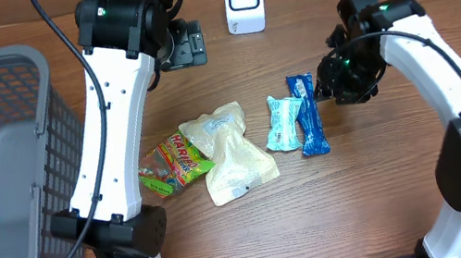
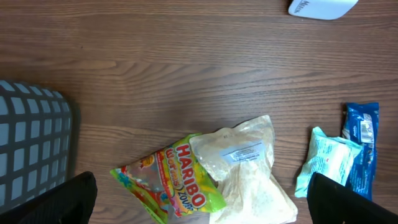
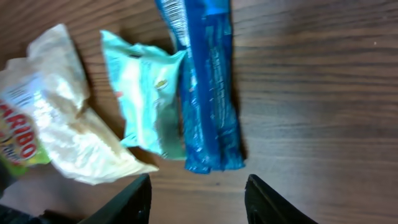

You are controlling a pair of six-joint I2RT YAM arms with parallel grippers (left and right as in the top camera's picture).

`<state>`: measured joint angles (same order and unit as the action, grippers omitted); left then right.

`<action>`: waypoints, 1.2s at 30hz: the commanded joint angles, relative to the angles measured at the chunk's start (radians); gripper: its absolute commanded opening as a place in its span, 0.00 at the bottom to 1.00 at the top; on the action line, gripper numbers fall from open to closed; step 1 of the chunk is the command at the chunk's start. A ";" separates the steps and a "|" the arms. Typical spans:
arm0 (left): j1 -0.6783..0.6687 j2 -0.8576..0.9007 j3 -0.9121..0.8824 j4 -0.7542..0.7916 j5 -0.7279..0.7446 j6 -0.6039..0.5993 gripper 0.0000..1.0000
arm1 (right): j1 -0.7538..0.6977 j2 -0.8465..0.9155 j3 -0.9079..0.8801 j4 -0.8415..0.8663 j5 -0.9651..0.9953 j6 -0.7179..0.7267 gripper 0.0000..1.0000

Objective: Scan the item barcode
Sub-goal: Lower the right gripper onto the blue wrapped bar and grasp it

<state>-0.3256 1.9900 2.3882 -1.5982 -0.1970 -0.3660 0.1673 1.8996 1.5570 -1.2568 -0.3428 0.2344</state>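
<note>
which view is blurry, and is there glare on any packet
Right wrist view is the soft one: print on the blue packet is smeared; left wrist view is sharp, with legible lettering on the Haribo bag; overhead view is evenly lit, shadows faint, no strong glare.

Blue wrapper (image 3: 210, 93) cut by top edge; print blurred, perhaps unreadable.

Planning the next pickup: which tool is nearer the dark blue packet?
Right. The right tool hovers just beside the dark blue packet; the left tool is far off, near the white scanner.
</note>
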 commanded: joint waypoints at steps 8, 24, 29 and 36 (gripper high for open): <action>0.002 -0.005 0.015 0.002 -0.016 0.004 1.00 | 0.002 0.027 -0.151 0.232 0.021 -0.025 0.36; 0.002 -0.005 0.015 0.003 -0.016 0.004 1.00 | -0.011 0.027 -0.301 0.509 0.003 -0.024 0.75; 0.002 -0.005 0.015 0.003 -0.016 0.004 1.00 | -0.017 0.033 -0.293 0.572 -0.061 -0.019 0.79; 0.002 -0.005 0.015 0.003 -0.016 0.004 1.00 | -0.015 0.090 -0.294 0.516 -0.123 -0.020 0.76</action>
<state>-0.3256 1.9900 2.3882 -1.5978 -0.1993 -0.3660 0.1558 1.9461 1.2423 -0.7288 -0.4255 0.2100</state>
